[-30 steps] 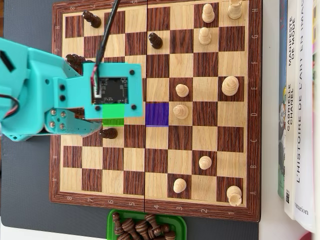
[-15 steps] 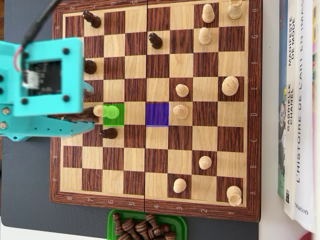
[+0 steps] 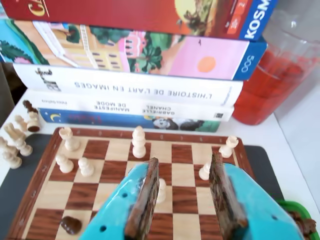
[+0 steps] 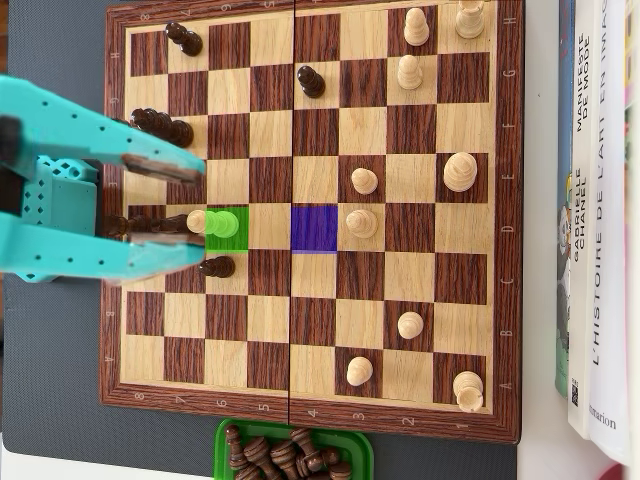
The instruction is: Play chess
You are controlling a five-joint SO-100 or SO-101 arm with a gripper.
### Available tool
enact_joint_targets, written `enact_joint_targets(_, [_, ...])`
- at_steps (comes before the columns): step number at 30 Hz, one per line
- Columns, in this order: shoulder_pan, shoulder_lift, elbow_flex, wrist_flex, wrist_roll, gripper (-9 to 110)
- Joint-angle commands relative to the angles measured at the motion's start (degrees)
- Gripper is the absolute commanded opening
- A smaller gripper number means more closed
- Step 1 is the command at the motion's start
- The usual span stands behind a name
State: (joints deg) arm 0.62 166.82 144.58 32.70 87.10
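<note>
The hand (image 4: 185,213) hangs over the left edge of the board (image 4: 310,415) in the overhead view, its two teal fingers partly open with nothing between them. In the wrist view the hand (image 3: 182,172) fills the bottom of the frame, brown pads facing each other across an empty gap.

Landmark: the green square (image 4: 235,240). On it stands a pale pawn (image 4: 224,224), just off the fingertips, with its head showing past the square's left side. A dark pawn (image 4: 216,267) sits just below the green square; two dark pieces (image 4: 166,127) sit above and left of it, close to the upper finger. Two squares right of the green square lies a blue square (image 4: 314,228), and just past that a pale pawn (image 4: 361,222).

Farther right of the green square, pale pieces are scattered over the board's right half. Below the board, a green tray (image 4: 222,436) holds captured dark pieces. Beyond the right edge, books (image 4: 598,200) lie on the tabletop (image 4: 538,450); in the wrist view they are stacked behind the board.
</note>
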Motion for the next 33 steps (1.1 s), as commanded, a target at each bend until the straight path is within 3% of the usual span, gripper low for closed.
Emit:
enact_joint_targets(1, [-0.53, 2.37, 2.29, -7.82, 2.55, 16])
enact_joint_targets(19, [-2.02, 14.94, 22.94, -56.78, 3.16, 16])
enact_joint_targets(33, [-1.49, 25.31, 24.7, -62.23, 2.72, 16])
